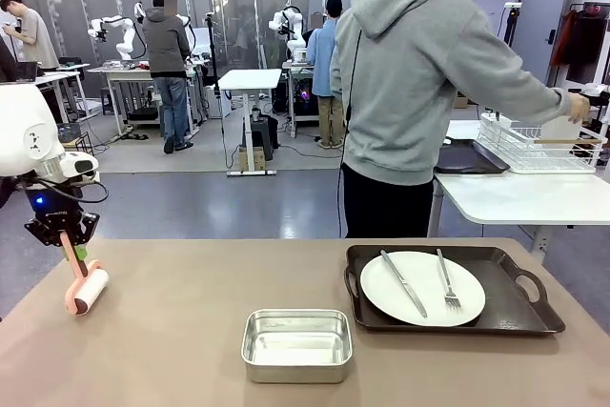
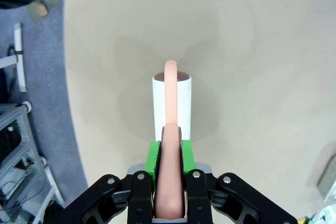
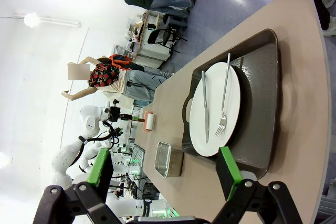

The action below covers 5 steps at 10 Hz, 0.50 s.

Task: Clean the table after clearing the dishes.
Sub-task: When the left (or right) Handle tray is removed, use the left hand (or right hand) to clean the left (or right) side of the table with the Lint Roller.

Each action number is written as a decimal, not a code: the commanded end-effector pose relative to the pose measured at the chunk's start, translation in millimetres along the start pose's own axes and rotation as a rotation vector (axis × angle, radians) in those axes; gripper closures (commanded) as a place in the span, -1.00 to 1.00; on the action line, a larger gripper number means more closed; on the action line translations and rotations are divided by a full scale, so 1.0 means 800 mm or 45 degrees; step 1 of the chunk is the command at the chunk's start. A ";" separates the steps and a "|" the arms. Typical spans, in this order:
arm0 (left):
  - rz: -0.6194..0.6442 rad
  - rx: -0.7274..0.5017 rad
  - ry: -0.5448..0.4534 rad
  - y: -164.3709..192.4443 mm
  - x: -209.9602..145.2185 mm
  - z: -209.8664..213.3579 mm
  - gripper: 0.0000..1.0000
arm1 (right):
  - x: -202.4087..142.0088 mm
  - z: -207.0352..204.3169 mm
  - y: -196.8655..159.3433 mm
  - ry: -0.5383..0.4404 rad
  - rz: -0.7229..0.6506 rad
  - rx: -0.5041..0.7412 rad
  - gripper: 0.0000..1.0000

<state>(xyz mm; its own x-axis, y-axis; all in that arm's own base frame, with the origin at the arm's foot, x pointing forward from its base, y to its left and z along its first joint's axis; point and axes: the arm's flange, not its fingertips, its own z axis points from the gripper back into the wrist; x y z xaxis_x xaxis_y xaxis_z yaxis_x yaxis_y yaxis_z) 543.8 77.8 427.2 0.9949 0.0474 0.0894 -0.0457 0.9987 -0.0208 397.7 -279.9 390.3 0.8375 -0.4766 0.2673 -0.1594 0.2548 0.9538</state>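
The left of the tan-brown matte worktop lies bare, an open lane from near edge to far. A pink-handled white lint roller is at the left edge. A small rectangular steel pan sits near centre. A dark rectangular handled tray bearing a round white plate blocks the right side, with a narrow gap between pan and tray. A person in a grey hoodie stands beyond the far edge.
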 end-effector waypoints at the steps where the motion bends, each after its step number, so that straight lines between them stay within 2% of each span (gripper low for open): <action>1: -0.007 0.062 -0.050 0.013 -0.040 0.069 0.59 | -0.003 0.001 0.004 0.013 0.007 0.000 -1.00; 3: -0.053 0.107 -0.153 0.023 -0.071 0.105 0.59 | -0.003 0.001 0.004 0.013 0.007 0.000 -1.00; 5: -0.034 0.119 -0.231 0.027 -0.090 0.126 0.59 | -0.003 0.001 0.004 0.013 0.007 0.000 -1.00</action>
<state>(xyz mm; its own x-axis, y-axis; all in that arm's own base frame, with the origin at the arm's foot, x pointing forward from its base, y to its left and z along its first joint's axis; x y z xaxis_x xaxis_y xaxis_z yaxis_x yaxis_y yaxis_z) 473.1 96.8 530.3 0.9704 0.0249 0.2403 -0.0396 0.9976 0.0567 397.7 -279.9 390.3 0.8375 -0.4766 0.2673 -0.1594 0.2548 0.9538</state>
